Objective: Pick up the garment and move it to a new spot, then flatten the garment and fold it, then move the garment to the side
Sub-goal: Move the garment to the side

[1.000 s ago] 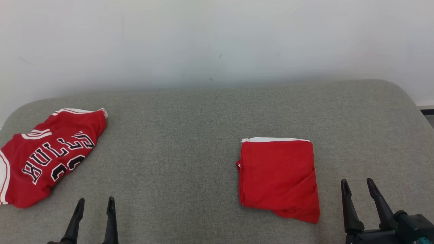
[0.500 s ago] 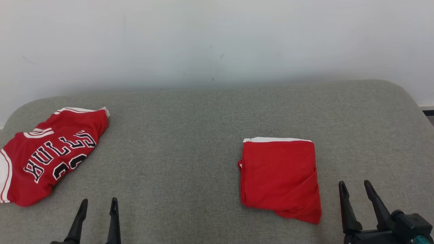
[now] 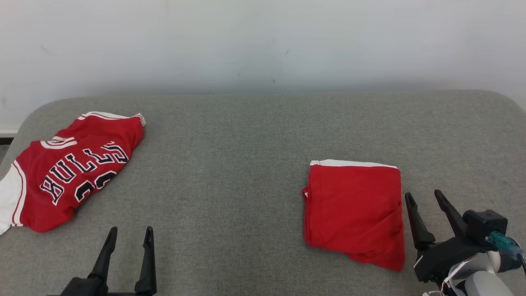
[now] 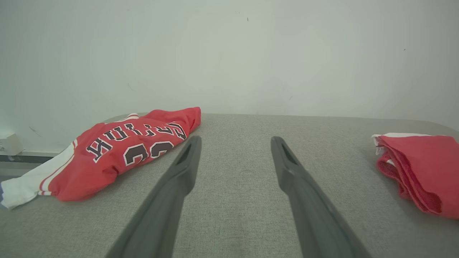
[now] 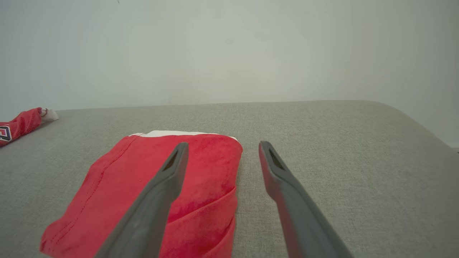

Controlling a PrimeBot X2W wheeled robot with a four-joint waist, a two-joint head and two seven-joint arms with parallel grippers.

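A crumpled red jersey [image 3: 74, 168] with "BULLS" lettering and white trim lies at the far left of the grey padded surface [image 3: 230, 164]. The left wrist view has the jersey [image 4: 122, 150] left of my fingers. A folded red garment [image 3: 353, 205] with a white edge lies at the right. My left gripper [image 3: 130, 230] stands open near the front edge, below and right of the jersey, holding nothing. My right gripper [image 3: 423, 194] is open just beside the folded garment's right edge. In the right wrist view my right gripper [image 5: 223, 144] has its left finger over the folded garment [image 5: 150, 186].
A white wall [image 3: 263, 41] rises right behind the padded surface. The surface has rounded corners at left and right. A wide stretch of bare grey fabric lies between the two garments. A strip of floor and skirting [image 3: 6, 137] shows at the far left.
The camera has shifted, so the whole picture slid right and up. My right gripper has moved forward and closer to the folded garment's right edge. Both garments lie as before.
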